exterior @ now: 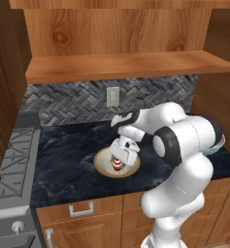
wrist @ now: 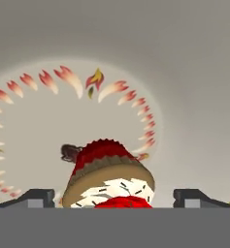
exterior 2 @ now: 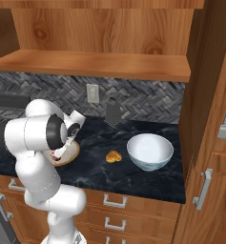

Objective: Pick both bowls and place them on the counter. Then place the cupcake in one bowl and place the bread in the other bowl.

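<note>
Black marbled stone makes up the tabletop (exterior: 63, 164) where my work lies. On it, near the stove (exterior: 9, 174), sits the tan-rimmed bowl (exterior: 103, 167), pale inside with a ring of red flame-like marks around its floor. My tool (exterior: 120, 156) reaches down into that bowl from above. In the hand view its two dark fingertips (wrist: 39, 197) stand wide apart, one on each side of the cupcake (wrist: 109, 177), with clear gaps between them and it, so the tool is spread and grips nothing. The cupcake rests on the floor of the bowl, a brown cake with white frosting, dark sprinkles and red on top; from the left base view it shows as a small red and white spot (exterior: 117, 164) just below my fingers.

Further along the tabletop, toward the tall wooden cabinet, the white bowl (exterior 2: 150, 151) stands upright and holds nothing. The bread (exterior 2: 114, 156), a small golden piece, lies on the stone just beside that bowl, between the two bowls and apart from both. A metal grater (exterior 2: 113, 113) stands against the grey herringbone backsplash, behind the bread.
</note>
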You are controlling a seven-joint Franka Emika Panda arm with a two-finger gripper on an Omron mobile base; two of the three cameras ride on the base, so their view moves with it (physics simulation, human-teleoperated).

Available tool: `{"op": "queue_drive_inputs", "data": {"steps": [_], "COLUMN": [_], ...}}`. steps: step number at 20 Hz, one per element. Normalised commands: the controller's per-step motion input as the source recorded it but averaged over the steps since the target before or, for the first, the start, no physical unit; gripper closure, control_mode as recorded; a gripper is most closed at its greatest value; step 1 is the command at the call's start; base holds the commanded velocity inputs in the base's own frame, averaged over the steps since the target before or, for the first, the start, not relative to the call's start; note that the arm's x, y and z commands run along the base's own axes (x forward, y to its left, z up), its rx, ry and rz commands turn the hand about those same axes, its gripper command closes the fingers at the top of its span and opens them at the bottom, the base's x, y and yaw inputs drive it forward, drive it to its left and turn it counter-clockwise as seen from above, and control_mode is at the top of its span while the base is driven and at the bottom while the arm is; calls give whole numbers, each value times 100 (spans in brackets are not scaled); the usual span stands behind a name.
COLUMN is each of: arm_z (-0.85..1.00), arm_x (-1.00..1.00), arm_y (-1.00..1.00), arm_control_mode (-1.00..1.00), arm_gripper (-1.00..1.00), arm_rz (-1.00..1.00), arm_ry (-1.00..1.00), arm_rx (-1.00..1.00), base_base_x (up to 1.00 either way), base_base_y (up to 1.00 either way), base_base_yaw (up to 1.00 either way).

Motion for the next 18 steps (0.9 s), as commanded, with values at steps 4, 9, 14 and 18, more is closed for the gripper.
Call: {"op": "queue_drive_inputs", "data": {"steps": [4, 9, 14, 18], "arm_z": [39, 50, 37, 2], "arm_x": [-1, -8, -26, -21], "arm_y": [0, -1, -3, 0], "arm_control_mode": [-100, -100, -100, -100], "arm_gripper": [-100, -100, -100, -100], "arm_rz": [-4, -5, -4, -1], "arm_ry": [0, 0, 0, 0], "arm_rx": [0, 0, 0, -1], "base_base_x": [0, 0, 0, 0], "base_base_y": [0, 0, 0, 0], "base_base_yaw": [0, 0, 0, 0]}}
